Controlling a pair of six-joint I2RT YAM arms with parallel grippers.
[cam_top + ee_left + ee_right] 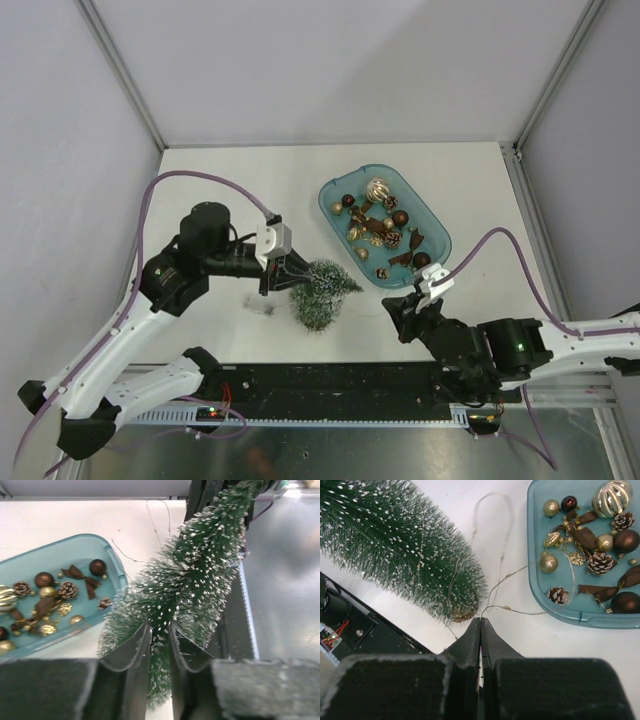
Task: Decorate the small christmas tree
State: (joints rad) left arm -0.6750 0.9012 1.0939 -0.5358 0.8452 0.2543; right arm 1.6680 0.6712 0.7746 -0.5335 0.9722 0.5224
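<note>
Left gripper (pixel 287 272): it reaches in from the left, and its two fingers (pixel 140 647) are closed on the bristles of the small christmas tree (pixel 322 290), one finger on each side of a narrow part of it.
Right gripper (pixel 480 622): its jaws are pressed fully together. It sits well above the table (pixel 230 170), just right of the tree. The strands of a thin wire (pixel 495 493) run straight into its closed tips, so it appears to pinch that wire.
Small christmas tree: it is near the front middle of the table, between the two grippers. It is tilted over rather than upright, with its wide end toward the near edge and its narrow end toward the right gripper. The bristles are dark green with white flecks.
Thin wire: it loops across the bare table between the tree and the tray, and one strand is draped over the tree's bristles.
Tray (pixel 335 195): this teal oval dish is behind and to the right of the tree, close to it. Whether they touch cannot be told.
Ornaments (pixel 378 225): they lie loose inside the tray and include gold balls, dark brown balls, pine cones (pixel 600 562) and brown bows.
</note>
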